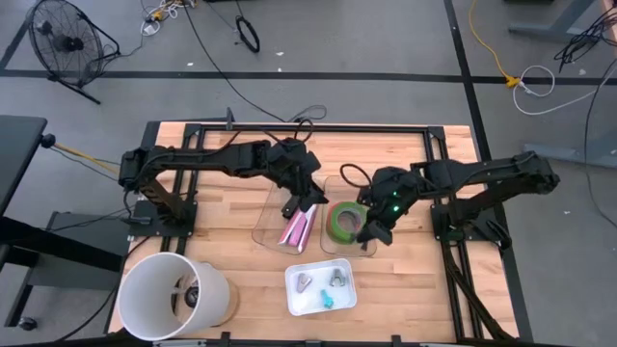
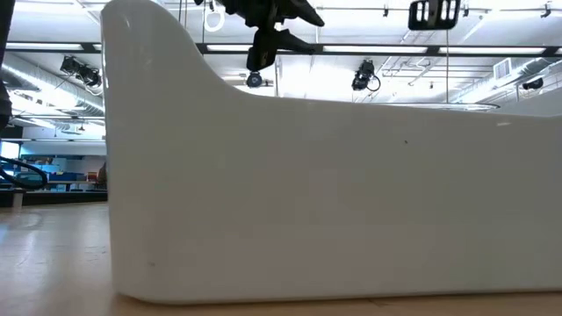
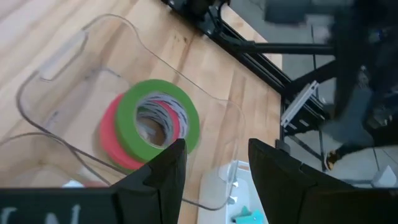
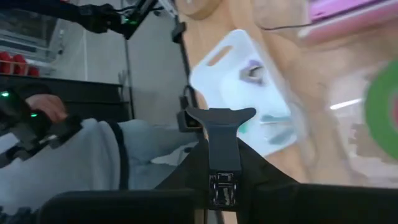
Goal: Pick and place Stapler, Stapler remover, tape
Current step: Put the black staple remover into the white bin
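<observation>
A green tape ring [image 1: 342,220] lies on a red one [image 3: 112,140] in a clear tray [image 1: 337,183] at mid-table. A pink stapler [image 1: 299,228] lies in a second clear tray [image 1: 265,207] to its left. My left gripper [image 1: 294,205] hangs open and empty over the stapler tray; its wrist view [image 3: 214,177] looks across at the tape. My right gripper [image 1: 371,231] is shut at the tape tray's near right corner, and a small dark item is held between its fingers [image 4: 221,146]. The gripper does not touch the tray.
A white tray [image 1: 294,306] holding several small grey and teal items stands near the front edge; its wall [image 2: 307,193] fills the low view. A white bucket [image 1: 154,289] stands at the front left. A person's hand and grey sleeve [image 4: 68,155] show beyond the table.
</observation>
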Robot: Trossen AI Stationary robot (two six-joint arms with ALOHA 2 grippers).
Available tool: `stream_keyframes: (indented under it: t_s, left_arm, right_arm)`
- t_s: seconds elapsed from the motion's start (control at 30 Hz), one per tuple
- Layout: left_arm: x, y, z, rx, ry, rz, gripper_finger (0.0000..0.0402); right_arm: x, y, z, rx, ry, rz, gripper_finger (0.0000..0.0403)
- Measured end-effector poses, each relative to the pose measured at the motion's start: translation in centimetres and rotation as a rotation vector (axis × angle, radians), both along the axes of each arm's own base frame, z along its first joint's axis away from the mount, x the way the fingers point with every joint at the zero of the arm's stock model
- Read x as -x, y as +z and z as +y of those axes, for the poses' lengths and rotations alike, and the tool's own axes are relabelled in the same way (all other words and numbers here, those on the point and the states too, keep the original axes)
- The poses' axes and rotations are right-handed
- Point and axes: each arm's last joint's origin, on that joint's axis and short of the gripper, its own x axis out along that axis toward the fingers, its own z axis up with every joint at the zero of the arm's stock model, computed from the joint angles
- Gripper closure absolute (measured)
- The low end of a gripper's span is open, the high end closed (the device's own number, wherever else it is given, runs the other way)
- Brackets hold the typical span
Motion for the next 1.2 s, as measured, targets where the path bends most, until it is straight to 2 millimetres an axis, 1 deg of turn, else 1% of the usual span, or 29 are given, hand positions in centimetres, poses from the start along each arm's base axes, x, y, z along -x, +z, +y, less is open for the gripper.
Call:
stream_keyframes:
  t_s: [0.1,0.17,0.33,0.5,0.63,0.83,1.2]
  left_arm:
    - [0.0,0.1,0.5,-0.002,0.014,-0.011,0.0225]
    - [0.0,0.1,0.7,-0.002,0.02,-0.012,0.0225]
    - [0.0,0.1,0.7,-0.011,0.011,-0.016,0.0225]
    - [0.0,0.1,0.7,-0.032,-0.024,-0.022,0.0225]
    - [0.0,0.1,0.6,-0.025,-0.039,-0.024,0.0225]
    - [0.0,0.1,0.6,-0.025,-0.042,-0.025,0.0225]
    - [0.0,0.1,0.5,-0.043,-0.059,-0.03,0.0225]
  right_arm:
    - [-1.0,-0.4,1.0,-0.009,0.006,-0.017,0.0373]
    - [-1.9,-1.0,1.7,-0.013,0.01,-0.014,0.0373]
    - [-4.4,-2.9,3.3,-0.047,0.026,-0.003,0.0373]
    - [-6.9,-4.4,4.7,-0.11,0.026,-0.043,0.0373]
    - [-8.3,-5.4,5.7,-0.157,0.02,-0.058,0.0373]
    - [-8.9,-6.5,6.9,-0.176,-0.006,-0.036,0.0373]
    - [-8.4,-6.7,8.4,-0.153,-0.079,-0.014,0.0373]
